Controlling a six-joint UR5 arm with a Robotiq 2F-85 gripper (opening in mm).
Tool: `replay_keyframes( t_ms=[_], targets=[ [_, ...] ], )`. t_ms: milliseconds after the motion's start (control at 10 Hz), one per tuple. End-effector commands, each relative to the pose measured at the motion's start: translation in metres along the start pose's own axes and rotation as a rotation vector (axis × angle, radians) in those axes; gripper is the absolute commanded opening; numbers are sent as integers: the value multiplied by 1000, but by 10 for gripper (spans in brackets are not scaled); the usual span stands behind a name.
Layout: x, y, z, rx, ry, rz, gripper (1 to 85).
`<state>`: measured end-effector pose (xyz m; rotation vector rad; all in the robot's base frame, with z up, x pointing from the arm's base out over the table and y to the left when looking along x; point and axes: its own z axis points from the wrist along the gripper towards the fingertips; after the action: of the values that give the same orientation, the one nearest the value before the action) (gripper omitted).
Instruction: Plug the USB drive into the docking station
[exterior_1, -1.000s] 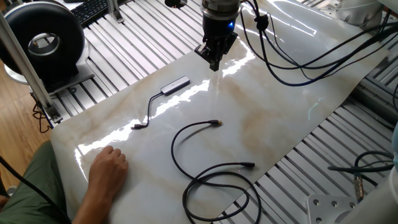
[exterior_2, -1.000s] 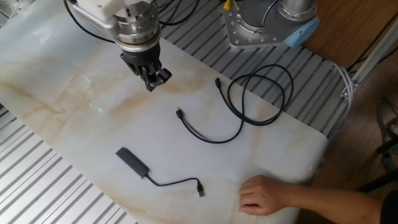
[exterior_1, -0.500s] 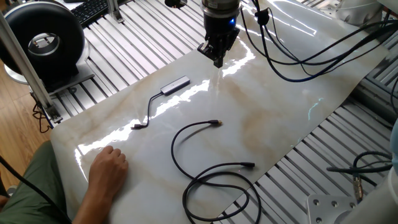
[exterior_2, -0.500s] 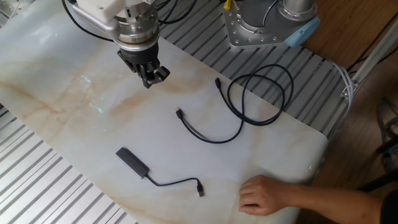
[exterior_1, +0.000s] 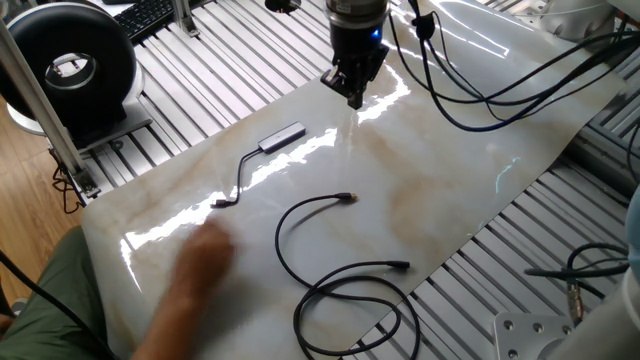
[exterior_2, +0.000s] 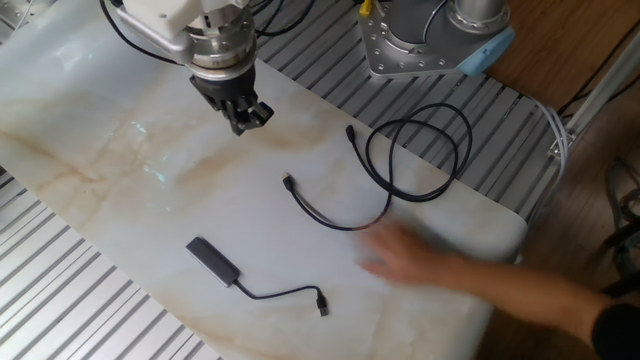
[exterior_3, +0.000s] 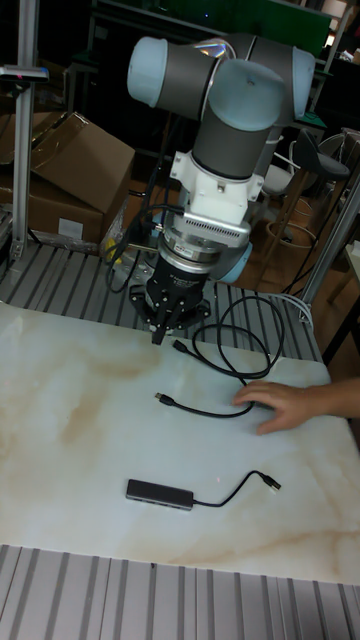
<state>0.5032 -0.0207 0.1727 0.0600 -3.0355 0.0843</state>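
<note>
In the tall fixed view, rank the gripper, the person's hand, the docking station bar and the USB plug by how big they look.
1. The gripper and the hand look about alike in extent; the hand lies nearer the camera, so I won't rank them.
2. Docking station, bar only.
3. USB drive plug, clearly smallest.

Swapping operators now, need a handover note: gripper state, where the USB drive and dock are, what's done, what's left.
Gripper: hangs above the far side of the table, holding nothing; fingers look close together, open or shut unclear.
USB drive: flat on the marble, at the end of its long looping cable, untouched.
Docking station: flat on the marble, apart from the drive, its short tail trailing toward the table edge.
Person's hand: blurred, over the table near the cable.
Done: nothing.
Left: grasp the drive, align it, plug it in.
</note>
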Motion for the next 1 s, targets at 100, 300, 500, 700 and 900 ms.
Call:
replay_keyframes(
  t_ms=[100, 300, 500, 700, 900],
  targets=[
    [25, 23, -3, -89, 95, 0, 13],
    [9, 43, 22, -125, 49, 10, 13],
    [-10, 52, 68, -89, 9, 38, 13],
    [-23, 59, 88, -112, -16, 45, 13],
    [-38, 60, 105, -109, -43, 56, 13]
  ],
)
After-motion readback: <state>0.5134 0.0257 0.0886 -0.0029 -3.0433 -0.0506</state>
